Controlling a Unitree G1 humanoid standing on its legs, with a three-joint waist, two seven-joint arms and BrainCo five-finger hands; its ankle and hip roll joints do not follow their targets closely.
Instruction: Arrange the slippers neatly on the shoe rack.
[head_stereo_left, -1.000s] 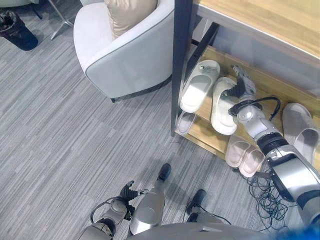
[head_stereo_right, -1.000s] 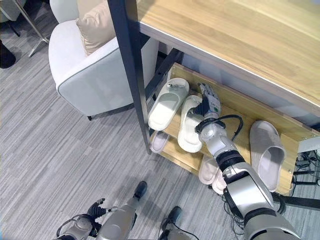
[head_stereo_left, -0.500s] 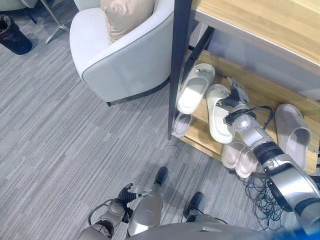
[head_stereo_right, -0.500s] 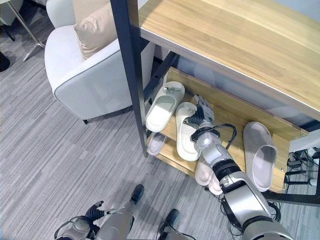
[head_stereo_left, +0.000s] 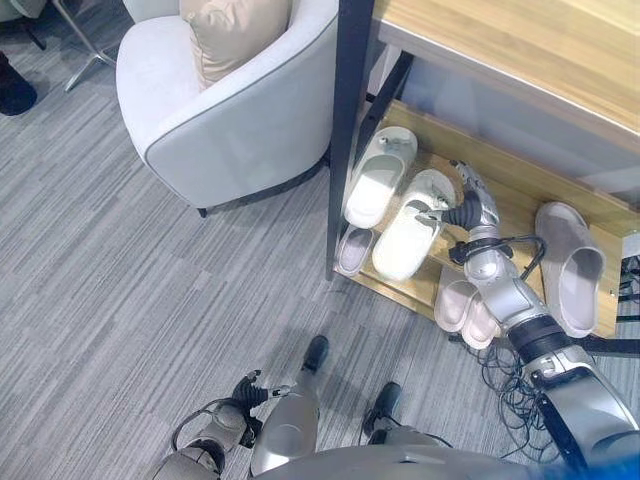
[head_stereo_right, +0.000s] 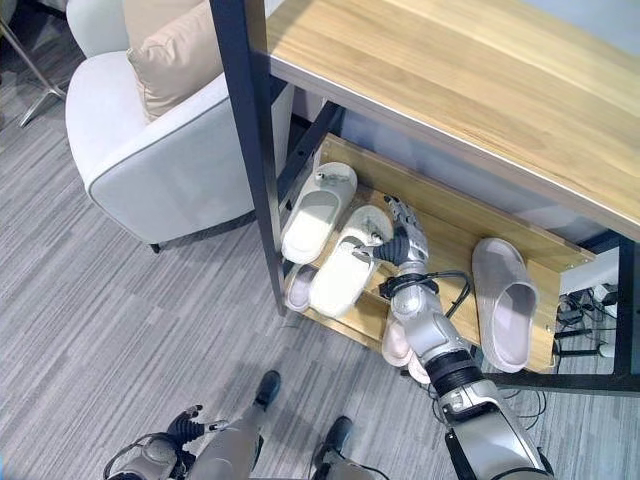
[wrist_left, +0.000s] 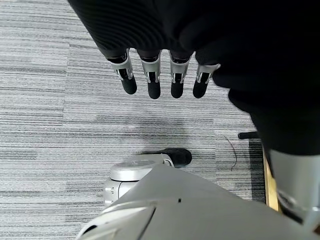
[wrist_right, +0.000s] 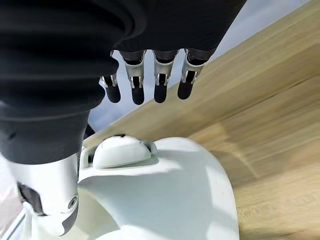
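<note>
Right hand (head_stereo_left: 468, 210), fingers (wrist_right: 159, 85) straight, presses smooth white slipper (head_stereo_left: 410, 226) on wooden rack (head_stereo_left: 510, 205).

No readable text, labels, numbers or signs: none on white slippers (head_stereo_left: 408, 233), grey slipper (head_stereo_left: 570, 268), wooden shoe rack (head_stereo_left: 520, 195), armchair (head_stereo_left: 230, 110) or carpet floor (head_stereo_left: 120, 290)

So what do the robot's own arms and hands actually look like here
Both arms are silver-grey metal shells with black bands at the joints. The right hand and left hand have silver fingers ending in dark rounded tips, and a dark ribbed cover wraps the base of the thumb. A thin black cable loops beside the right wrist.
</note>
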